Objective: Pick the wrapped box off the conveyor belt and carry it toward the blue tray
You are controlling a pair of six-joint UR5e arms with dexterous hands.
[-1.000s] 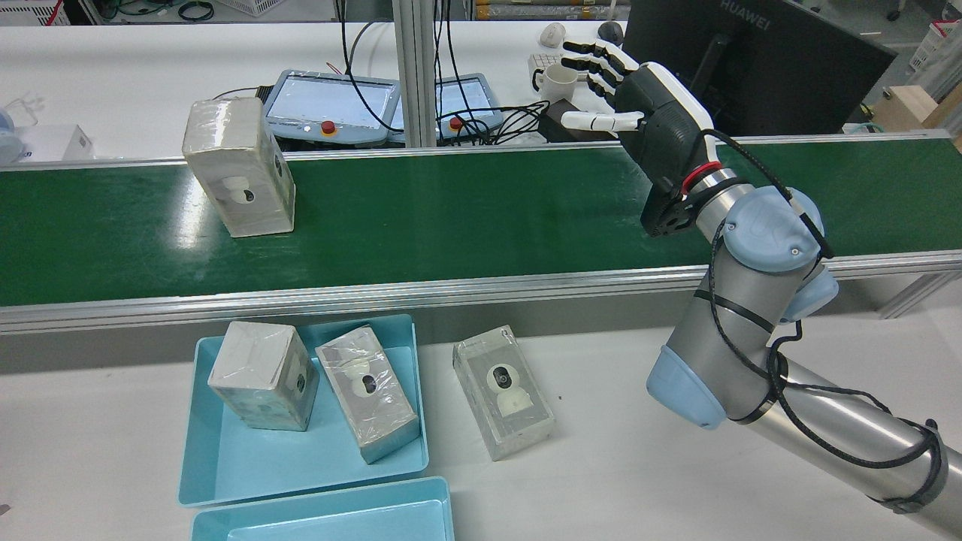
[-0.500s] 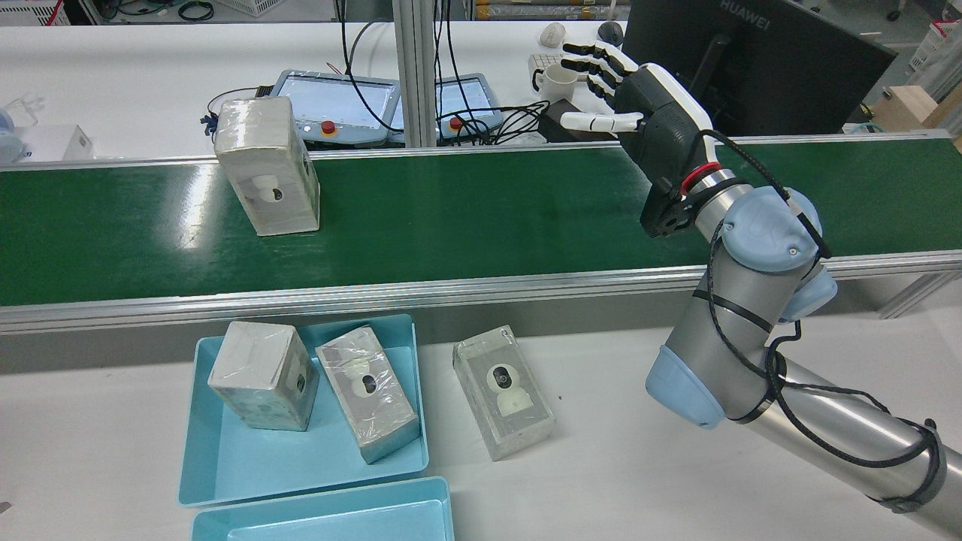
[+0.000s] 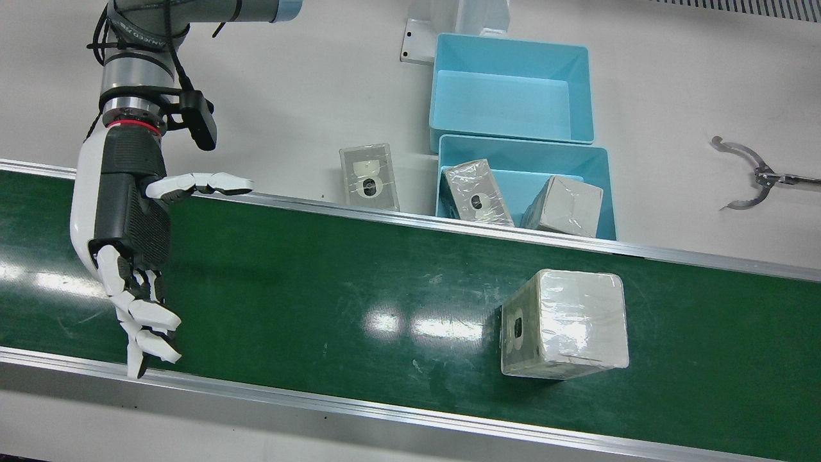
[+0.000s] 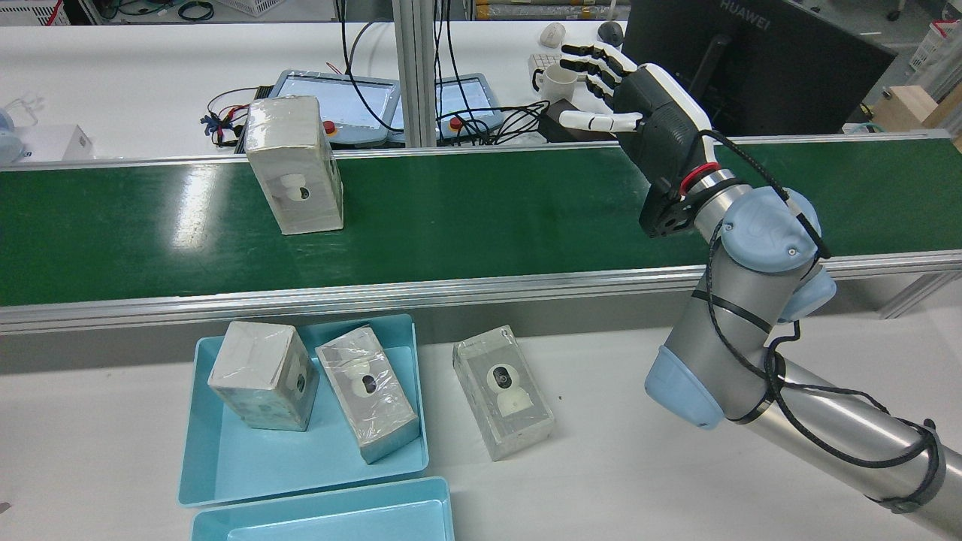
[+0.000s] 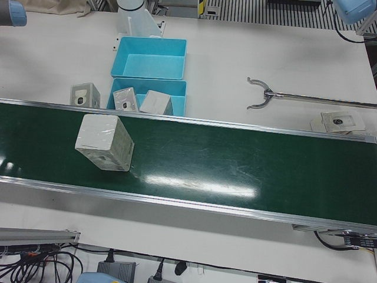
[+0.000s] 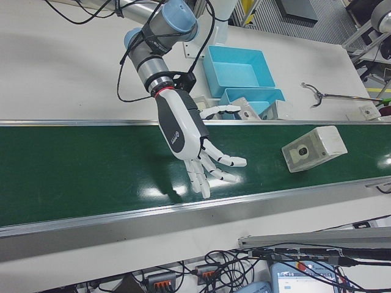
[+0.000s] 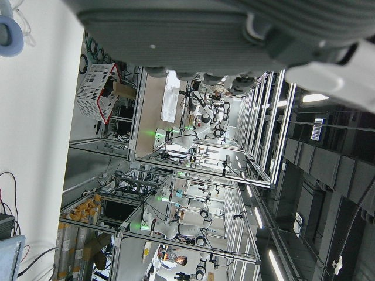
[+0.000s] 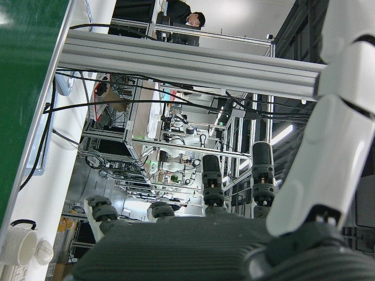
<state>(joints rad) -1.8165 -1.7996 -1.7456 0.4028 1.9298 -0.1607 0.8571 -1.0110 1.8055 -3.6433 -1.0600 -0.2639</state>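
Observation:
The wrapped box (image 4: 294, 176) stands upright on the green conveyor belt (image 4: 488, 218), left of centre in the rear view. It also shows in the front view (image 3: 564, 324), the left-front view (image 5: 104, 142) and the right-front view (image 6: 313, 148). My right hand (image 4: 639, 113) is open and empty, fingers spread, above the belt well to the box's right, apart from it (image 3: 131, 237) (image 6: 186, 137). The blue tray (image 4: 192, 421) lies on the near table and holds two wrapped boxes. My left hand (image 7: 176, 35) shows only as a grey palm edge in its own view.
A second blue tray (image 4: 323, 518) sits empty beside the first. Another wrapped box (image 4: 502, 391) lies on the table right of the tray. A grabber tool (image 3: 747, 176) lies on the table. Teach pendants (image 4: 331, 101) and a monitor (image 4: 751, 60) stand beyond the belt.
The wrapped box has travelled to the right along the belt, closer to my right hand. The right hand has stayed nearly still and open.

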